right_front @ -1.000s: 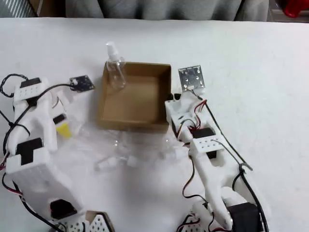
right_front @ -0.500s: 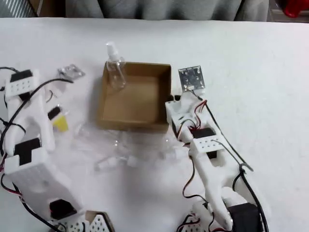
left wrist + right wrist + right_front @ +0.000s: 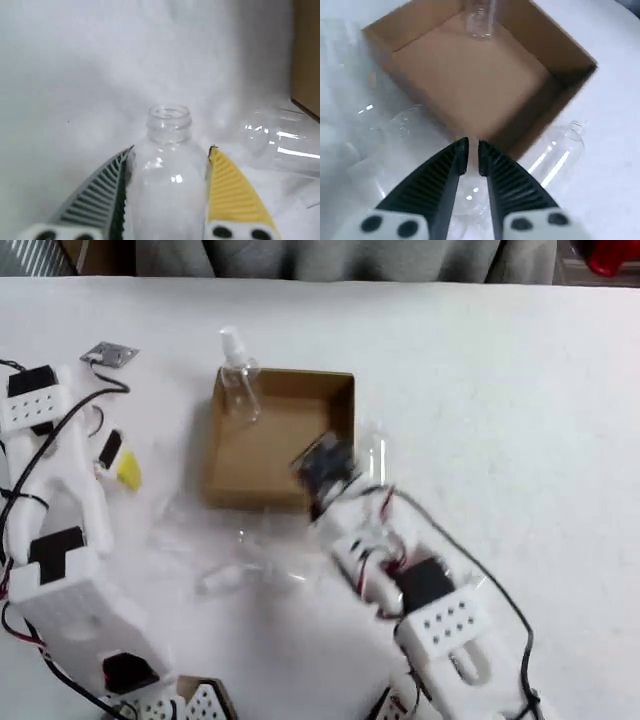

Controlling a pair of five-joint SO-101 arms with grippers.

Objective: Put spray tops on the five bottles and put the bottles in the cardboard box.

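Our right arm has swung in over the box's near corner, and our left arm has drawn back with its bottle.

We count one clear plastic bottle with a white spray top (image 3: 240,380) standing in the far corner of the brown cardboard box (image 3: 270,452), so one of five looks done. The left gripper (image 3: 171,149) is clenched on an uncapped clear bottle (image 3: 169,170), well to the left of the box. The right gripper (image 3: 472,145) is closed to a slit with nothing between its fingers, above the box's near wall. Another bare bottle (image 3: 375,452) lies just beside the box's right wall, and more loose bottles (image 3: 245,562) lie on the white table (image 3: 520,370) in front. We judge that four remain to cap and box.
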